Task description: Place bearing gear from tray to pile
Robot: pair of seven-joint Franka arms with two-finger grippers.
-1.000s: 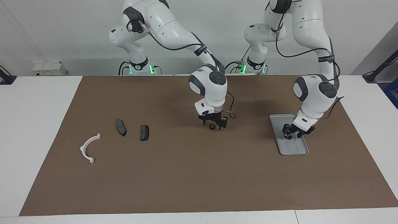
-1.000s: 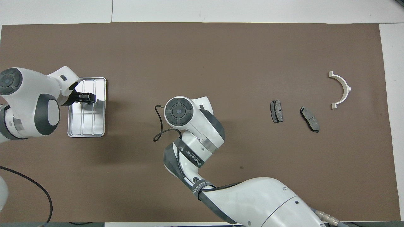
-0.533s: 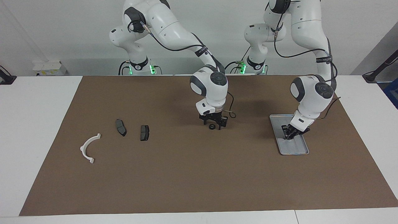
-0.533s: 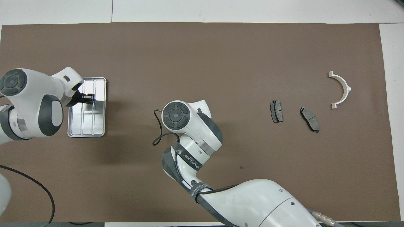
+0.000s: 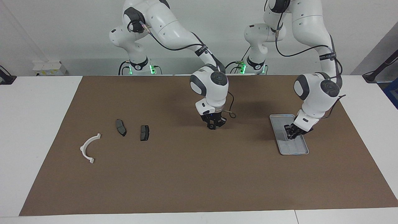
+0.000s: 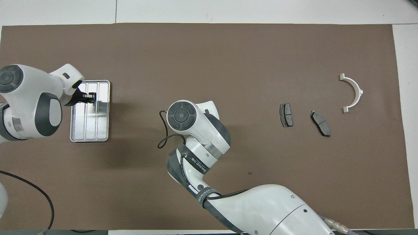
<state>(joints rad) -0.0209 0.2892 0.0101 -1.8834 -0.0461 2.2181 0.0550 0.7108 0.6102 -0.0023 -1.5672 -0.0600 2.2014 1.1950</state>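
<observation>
Facing view: we see the right hand (image 5: 212,125) low over the middle of the brown mat (image 5: 199,174), fingers clamped on a small dark gear (image 5: 211,127). The left hand (image 5: 292,133) hangs over the tray (image 5: 295,149), fingers closed on something.

Overhead view: we find the tray (image 6: 88,130) at the left arm's end of the tabletop; the pile, two dark pads (image 6: 286,115) and a white arc (image 6: 352,93), lies toward the right arm's end.

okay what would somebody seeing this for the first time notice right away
Probably the right gripper, low over the middle of the brown mat, closed on a small dark bearing gear. Next, the left gripper closed on something over the tray at the left arm's end. At the right arm's end lies the pile.
</observation>
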